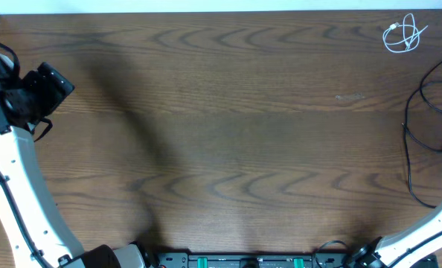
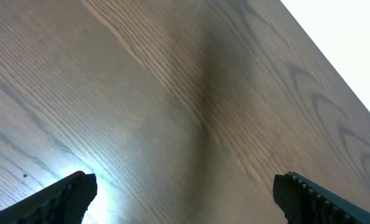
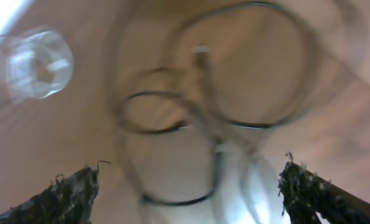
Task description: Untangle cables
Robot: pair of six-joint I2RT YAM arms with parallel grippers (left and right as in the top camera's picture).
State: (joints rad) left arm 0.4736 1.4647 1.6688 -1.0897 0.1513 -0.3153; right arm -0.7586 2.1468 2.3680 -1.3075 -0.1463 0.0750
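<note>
A short white cable (image 1: 404, 35) lies coiled at the far right corner of the table. Black cables (image 1: 429, 104) loop along the right edge, partly cut off by the frame. In the right wrist view the black cables (image 3: 235, 93) show blurred as overlapping loops, with the white cable (image 3: 38, 62) a blur at upper left. My right gripper (image 3: 188, 186) is open above the black loops, holding nothing. My left gripper (image 2: 185, 193) is open over bare wood at the far left; the left arm's wrist (image 1: 35, 93) shows overhead.
The wooden table (image 1: 221, 149) has its far edge against a white surface. The robot base bar (image 1: 243, 260) runs along the front edge. The white right arm (image 1: 429, 231) rises at the lower right, its gripper outside the overhead view.
</note>
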